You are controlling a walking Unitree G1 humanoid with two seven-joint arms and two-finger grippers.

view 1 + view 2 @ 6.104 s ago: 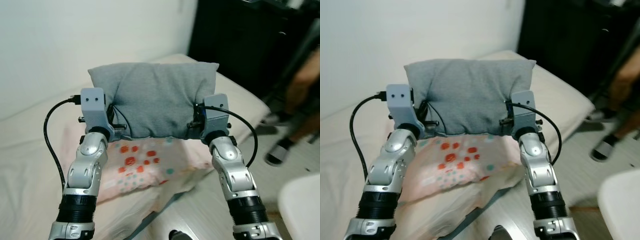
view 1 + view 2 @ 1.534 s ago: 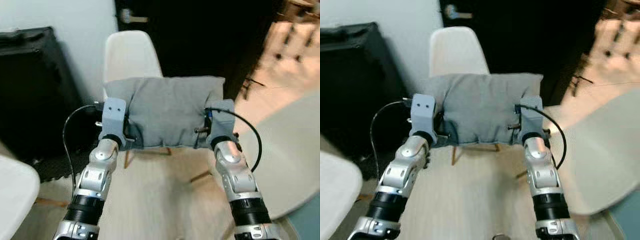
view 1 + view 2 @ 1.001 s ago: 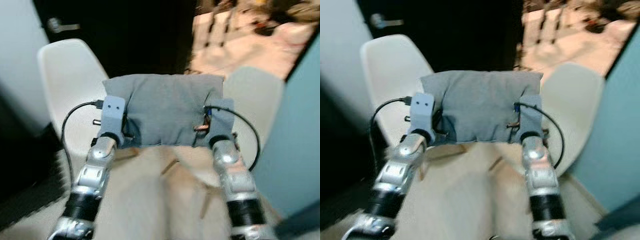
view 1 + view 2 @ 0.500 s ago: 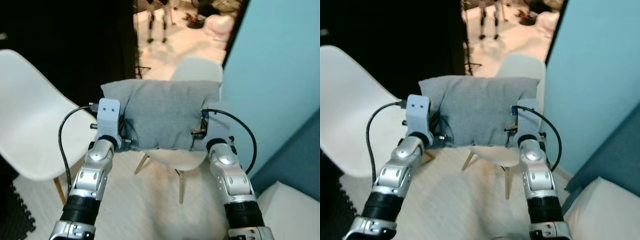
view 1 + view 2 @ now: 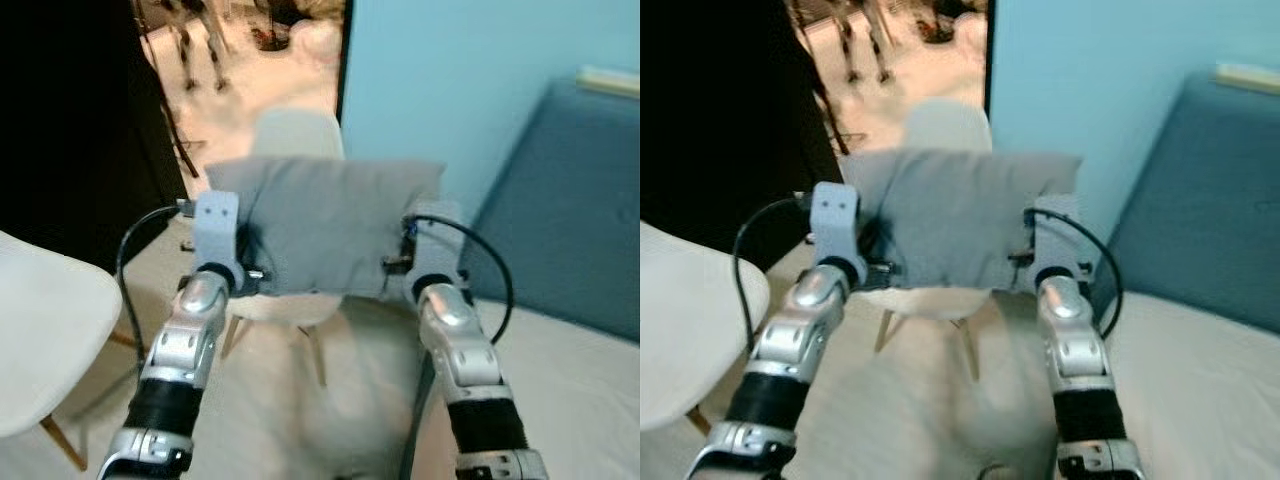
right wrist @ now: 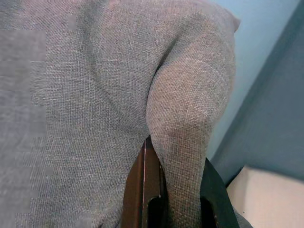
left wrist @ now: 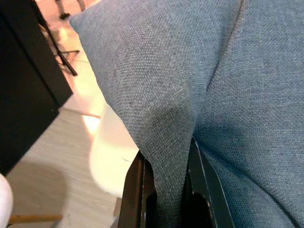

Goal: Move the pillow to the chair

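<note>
Our left gripper (image 7: 164, 190) and right gripper (image 6: 178, 190), jaws clamped on the grey pillow (image 5: 320, 225), white chair (image 5: 295, 140) just behind

The grey pillow (image 5: 325, 225) hides most of the blurred white chair (image 5: 290, 135) behind it.

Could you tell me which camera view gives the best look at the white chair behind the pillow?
The left eye view: the white chair shows backrest, seat and legs beyond the grey pillow. The right eye view matches it; the left wrist view catches its seat edge.
</note>
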